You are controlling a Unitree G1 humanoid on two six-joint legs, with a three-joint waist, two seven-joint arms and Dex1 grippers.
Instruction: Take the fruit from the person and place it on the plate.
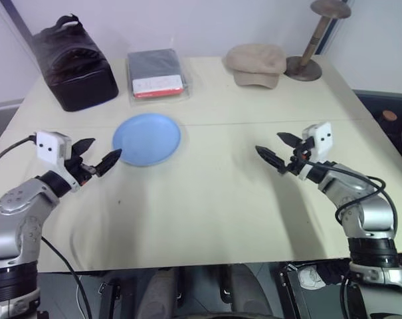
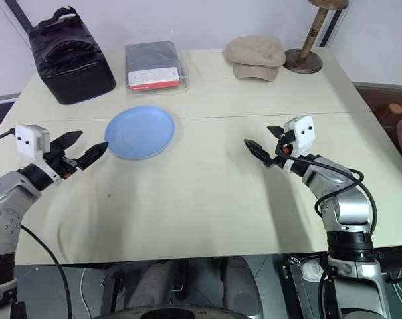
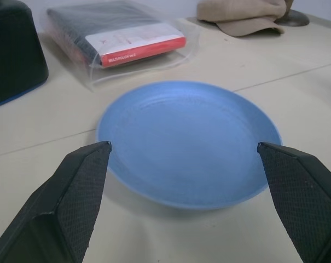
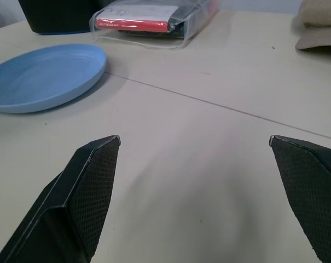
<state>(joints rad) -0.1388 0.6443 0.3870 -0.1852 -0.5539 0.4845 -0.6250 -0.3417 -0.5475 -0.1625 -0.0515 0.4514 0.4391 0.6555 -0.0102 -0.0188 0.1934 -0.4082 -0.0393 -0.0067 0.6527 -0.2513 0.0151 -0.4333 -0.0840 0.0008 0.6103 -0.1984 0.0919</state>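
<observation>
**Both hands spread over the tabletop, plate bare**

We hold our left hand [image 1: 98,154] low over the cream tabletop [image 1: 207,212], its two black fingers spread wide with nothing between them. It points toward the light-blue plate [image 1: 147,138], and the tip of one finger sits just beside the plate's near-left rim in the head view. Through the left wrist camera we see the plate [image 3: 190,142] framed between the two fingers [image 3: 72,203], close ahead, with its shallow dish holding nothing.

Our right hand [image 1: 275,151] hovers on the other side of the tabletop, well apart from the plate. Its fingers are also spread wide and released, grasping nothing. In the right wrist view its fingers [image 4: 80,203] stand far apart over bare tabletop, and the plate [image 4: 45,76] lies off to one side, further on.

The plate rests flat on the tabletop, left of centre, close to the seam line that crosses the surface.

Along the far edge we see a black bag [image 1: 74,63] at the left corner, a flat clear-wrapped package with a red and white label [image 1: 157,75] next to it, a tan cap [image 1: 256,65] further right, and a wooden stand with a round base [image 1: 310,50] just beside the cap.
</observation>
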